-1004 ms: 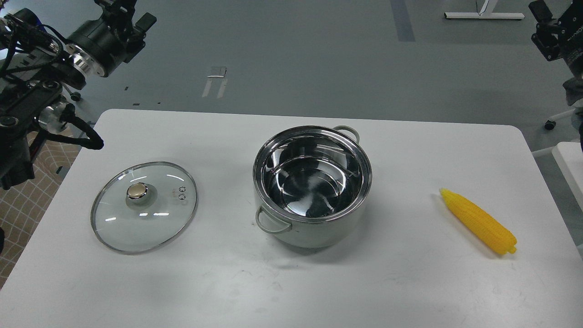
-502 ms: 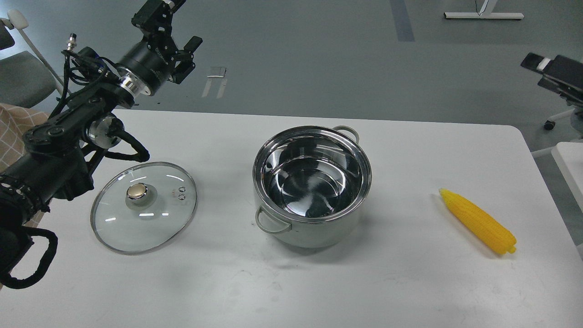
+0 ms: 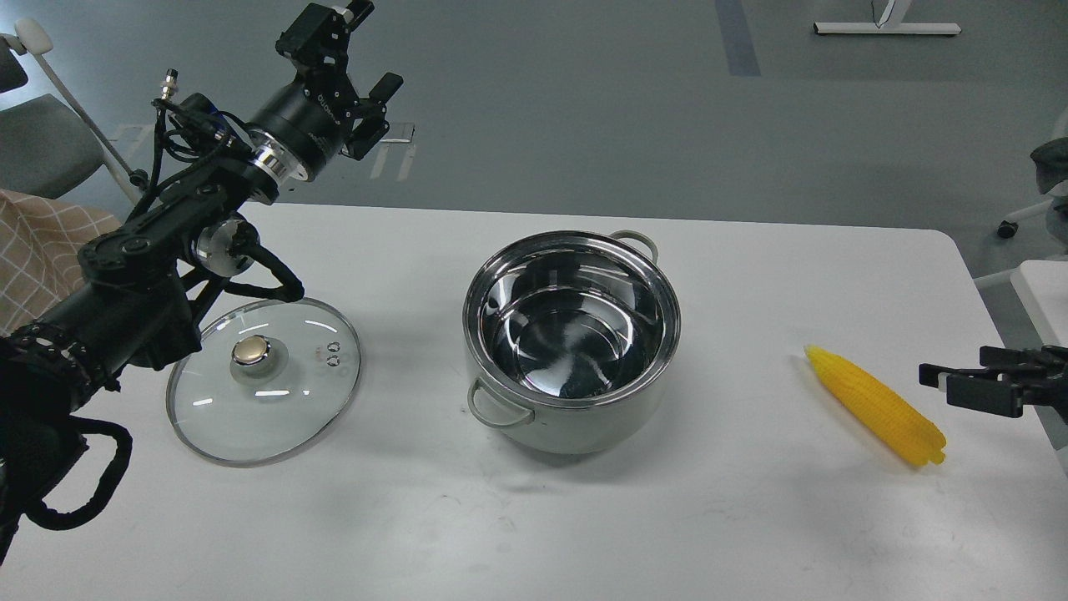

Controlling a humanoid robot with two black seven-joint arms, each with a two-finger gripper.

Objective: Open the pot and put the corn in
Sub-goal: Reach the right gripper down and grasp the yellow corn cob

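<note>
White table (image 3: 534, 517) filled the view, grey floor beyond. Pot (image 3: 572, 342) sat open at centre, glass lid (image 3: 264, 378) flat to its left. Corn (image 3: 876, 406) lay well right of the pot, just beside the right gripper (image 3: 933, 377); come down at that edge, spread unclear. Left gripper (image 3: 360, 46), raised over the far-left corner, had advanced; fingers apart, empty.

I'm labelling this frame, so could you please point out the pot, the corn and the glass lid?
pot (image 3: 584, 421): head view, on its pale outer wall.
corn (image 3: 874, 406): head view, mid-cob on the kernels.
glass lid (image 3: 250, 409): head view, on the clear glass near its knob.
</note>
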